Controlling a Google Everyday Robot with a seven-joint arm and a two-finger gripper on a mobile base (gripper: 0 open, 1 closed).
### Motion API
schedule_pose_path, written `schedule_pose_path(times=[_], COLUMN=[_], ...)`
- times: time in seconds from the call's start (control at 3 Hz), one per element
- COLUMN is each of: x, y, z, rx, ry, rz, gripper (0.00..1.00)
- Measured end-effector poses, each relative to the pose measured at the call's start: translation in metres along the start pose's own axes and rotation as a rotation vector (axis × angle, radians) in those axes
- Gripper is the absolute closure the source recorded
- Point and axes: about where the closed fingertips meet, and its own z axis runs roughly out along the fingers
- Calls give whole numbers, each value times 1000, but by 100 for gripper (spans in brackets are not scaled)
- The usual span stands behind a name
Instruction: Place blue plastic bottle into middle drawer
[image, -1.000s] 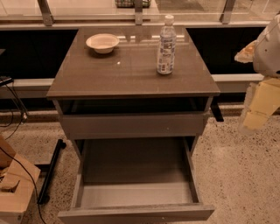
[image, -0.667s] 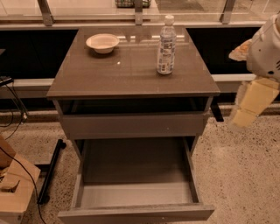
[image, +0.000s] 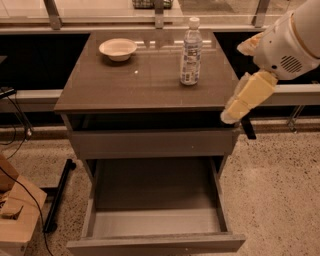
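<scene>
The drawer stands pulled out and empty at bottom centre. At mid right the end effector hangs just off the table's right edge, carrying nothing; it is set wide. The bottle stands upright on the table at upper centre, so the reach looks to be in hand, and the next move calls for travelling up and left to grasp it.

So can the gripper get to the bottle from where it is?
Probably yes. The gripper hangs beside the cabinet, right of the upright bottle, with nothing standing between them; the bowl sits well away.
</scene>
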Motion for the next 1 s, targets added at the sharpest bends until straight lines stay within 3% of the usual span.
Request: schedule_pose_path(times=[0.33,1.0], x=[-13,-15], y=[-34,-42], z=[22,30], rx=[-10,2], ry=[-106,-136], rz=[43,70], gripper=[0,0])
